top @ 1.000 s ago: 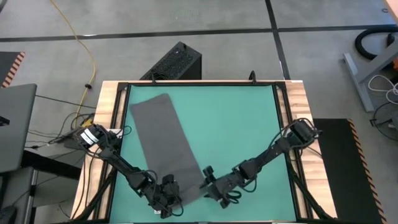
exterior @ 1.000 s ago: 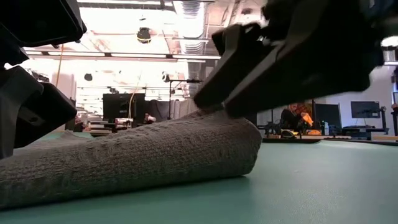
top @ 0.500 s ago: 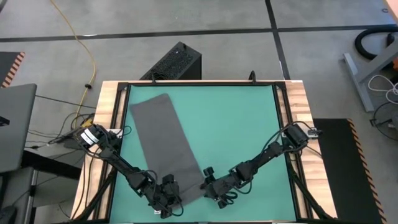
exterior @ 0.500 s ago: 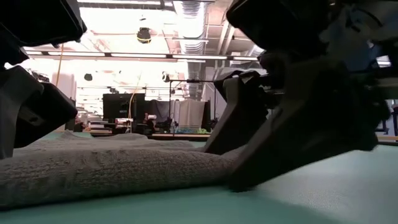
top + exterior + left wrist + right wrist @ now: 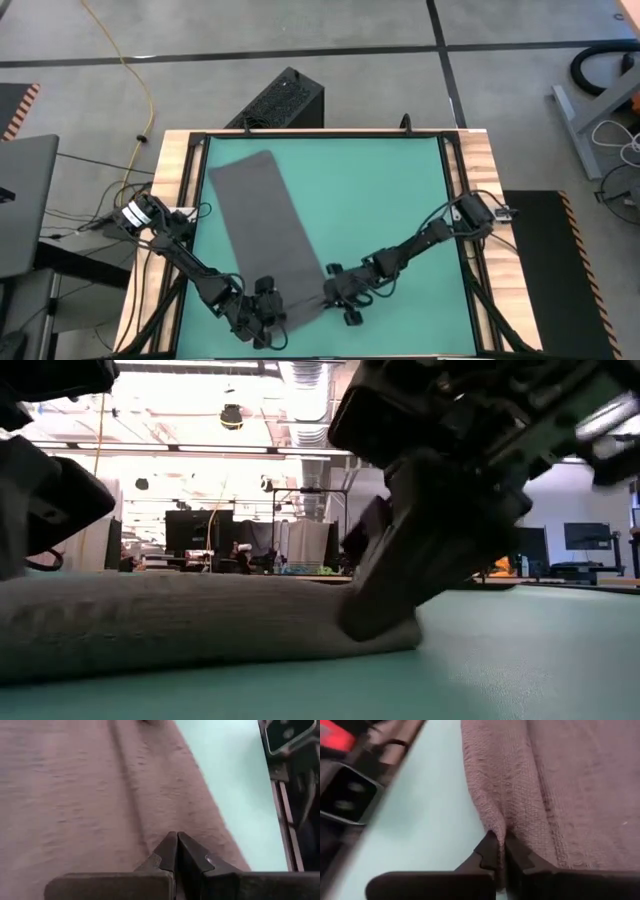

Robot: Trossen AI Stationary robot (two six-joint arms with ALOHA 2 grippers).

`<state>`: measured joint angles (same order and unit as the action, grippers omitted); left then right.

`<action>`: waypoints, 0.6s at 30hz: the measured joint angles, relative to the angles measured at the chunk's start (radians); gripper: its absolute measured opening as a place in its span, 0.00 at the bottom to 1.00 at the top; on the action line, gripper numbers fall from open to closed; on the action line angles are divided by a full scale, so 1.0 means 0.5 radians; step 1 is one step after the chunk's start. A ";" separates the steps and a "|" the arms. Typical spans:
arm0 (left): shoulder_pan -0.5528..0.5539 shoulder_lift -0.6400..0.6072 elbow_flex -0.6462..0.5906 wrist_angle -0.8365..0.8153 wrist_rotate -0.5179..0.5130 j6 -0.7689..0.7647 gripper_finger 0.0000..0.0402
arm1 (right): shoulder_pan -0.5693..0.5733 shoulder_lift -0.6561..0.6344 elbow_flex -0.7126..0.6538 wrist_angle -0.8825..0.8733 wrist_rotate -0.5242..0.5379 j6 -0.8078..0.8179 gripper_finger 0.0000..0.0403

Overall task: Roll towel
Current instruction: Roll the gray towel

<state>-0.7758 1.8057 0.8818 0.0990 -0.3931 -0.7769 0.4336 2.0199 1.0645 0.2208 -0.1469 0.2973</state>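
Pinching the near edge of the one dark grey long cloth towel (image 5: pixel 268 235), both pincers work at the lower centre of the high view: the left pincer (image 5: pixel 268 312) and the right pincer (image 5: pixel 328 298) are each clamped tight on its folded hem. The towel lies diagonally on the green worktop mat (image 5: pixel 380 200). Uneven pulling by the two arms could skew the roll or slip the fabric free.

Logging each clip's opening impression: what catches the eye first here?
A long dark grey towel runs diagonally across the green mat. At its near end both arms meet: the left gripper and the right gripper each have jaws shut on an edge of the cloth.
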 joint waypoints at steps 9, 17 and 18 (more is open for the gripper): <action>0.023 0.000 0.002 0.081 -0.001 0.064 0.00 | -0.162 -0.021 0.022 -0.021 -0.757 0.608 0.05; 0.047 0.000 0.002 0.449 -0.175 0.369 0.00 | -0.296 -0.022 0.025 -0.048 -0.939 1.061 0.06; 0.061 0.000 0.002 0.505 -0.174 0.422 0.00 | -0.317 -0.022 0.025 -0.073 -0.938 1.093 0.06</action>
<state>-0.7453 1.8057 0.8825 0.3515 -0.4801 -0.5660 0.2752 2.0090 1.0771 0.1844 -0.6159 0.8438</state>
